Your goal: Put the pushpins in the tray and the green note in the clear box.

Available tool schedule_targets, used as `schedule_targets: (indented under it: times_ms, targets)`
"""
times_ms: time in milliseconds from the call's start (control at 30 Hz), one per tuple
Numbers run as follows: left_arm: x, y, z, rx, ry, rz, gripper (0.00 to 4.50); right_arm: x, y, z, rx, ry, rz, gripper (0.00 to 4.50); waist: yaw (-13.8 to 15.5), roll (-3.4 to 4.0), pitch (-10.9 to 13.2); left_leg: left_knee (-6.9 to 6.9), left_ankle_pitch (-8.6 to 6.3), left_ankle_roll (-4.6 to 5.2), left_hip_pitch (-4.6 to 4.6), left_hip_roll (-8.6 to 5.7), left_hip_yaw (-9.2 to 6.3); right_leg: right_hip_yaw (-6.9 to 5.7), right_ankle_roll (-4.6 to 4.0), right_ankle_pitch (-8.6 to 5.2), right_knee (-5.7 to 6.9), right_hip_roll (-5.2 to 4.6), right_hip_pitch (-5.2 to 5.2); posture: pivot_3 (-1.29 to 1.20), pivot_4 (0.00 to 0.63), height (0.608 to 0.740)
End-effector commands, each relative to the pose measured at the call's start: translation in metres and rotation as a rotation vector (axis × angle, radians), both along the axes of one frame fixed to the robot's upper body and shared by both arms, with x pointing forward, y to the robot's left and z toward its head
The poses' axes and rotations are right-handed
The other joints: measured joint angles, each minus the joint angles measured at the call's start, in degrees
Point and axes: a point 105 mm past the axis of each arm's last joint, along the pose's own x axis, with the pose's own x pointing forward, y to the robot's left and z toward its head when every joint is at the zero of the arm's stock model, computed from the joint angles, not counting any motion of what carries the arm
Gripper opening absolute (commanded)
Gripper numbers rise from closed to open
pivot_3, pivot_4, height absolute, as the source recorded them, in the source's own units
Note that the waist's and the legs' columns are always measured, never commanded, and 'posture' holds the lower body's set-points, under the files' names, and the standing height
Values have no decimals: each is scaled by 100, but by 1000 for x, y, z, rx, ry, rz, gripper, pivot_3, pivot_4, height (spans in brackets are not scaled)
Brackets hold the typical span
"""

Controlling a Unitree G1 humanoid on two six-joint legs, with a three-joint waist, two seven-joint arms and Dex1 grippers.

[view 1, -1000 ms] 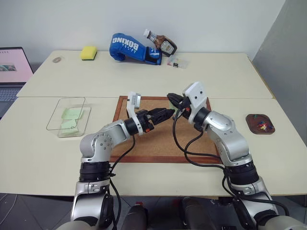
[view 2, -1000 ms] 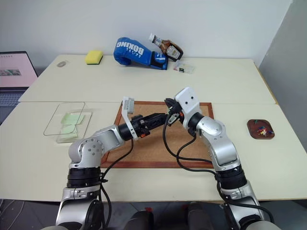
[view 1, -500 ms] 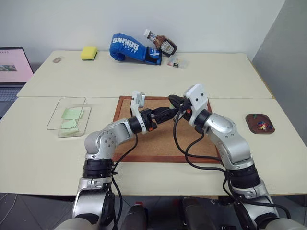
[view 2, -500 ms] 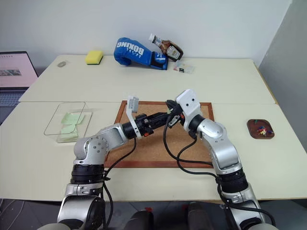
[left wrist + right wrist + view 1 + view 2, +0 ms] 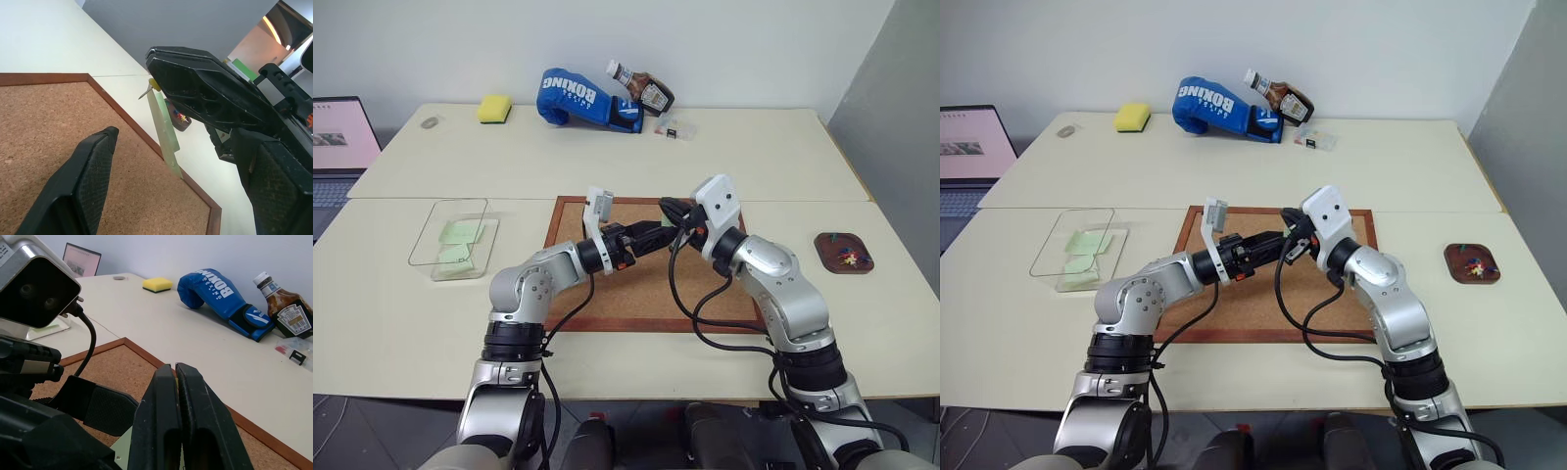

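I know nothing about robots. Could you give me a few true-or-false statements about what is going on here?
1. The right pincer is shut on a yellow pushpin, with a green note hanging from the pin. True.
2. The left pincer is shut. False: it is open, close to the note.
3. The clear box is empty. False: green notes lie in it.
4. The tray sits on the corkboard. False: it sits on the table, right of the corkboard.
5. A blue boxing glove lies at the table's far side. True.
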Motion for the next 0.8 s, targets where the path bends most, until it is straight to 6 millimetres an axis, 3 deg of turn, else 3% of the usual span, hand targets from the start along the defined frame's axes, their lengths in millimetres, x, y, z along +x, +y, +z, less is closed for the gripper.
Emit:
schedule_targets:
  times_ms: [33,267,633,800]
  targets:
    - [-1,-7,3,13,-23,-12,3877,-22,21,22,32,-84,125,0,0,0,0,1,0,0,0,0,0,0,0,0,0,0,0,0,150,740]
    - [-2,-7,-1,66,-56,-27,3877,-26,22,15,-7,-79,152,0,0,0,0,3,0,0,0,0,0,0,1,1,0,0,1,0,150,740]
    - [-8,8,10,9,-36,-34,3877,-2,-9,18,1,-71,27,0,1,0,0,6,0,0,-1,0,0,0,2,1,1,0,2,0,150,740]
    - [-5,8,12,0,-32,-19,3877,-2,-11,15,-2,-64,25,0,2,0,0,7,0,0,0,0,0,0,2,1,1,0,2,0,150,740]
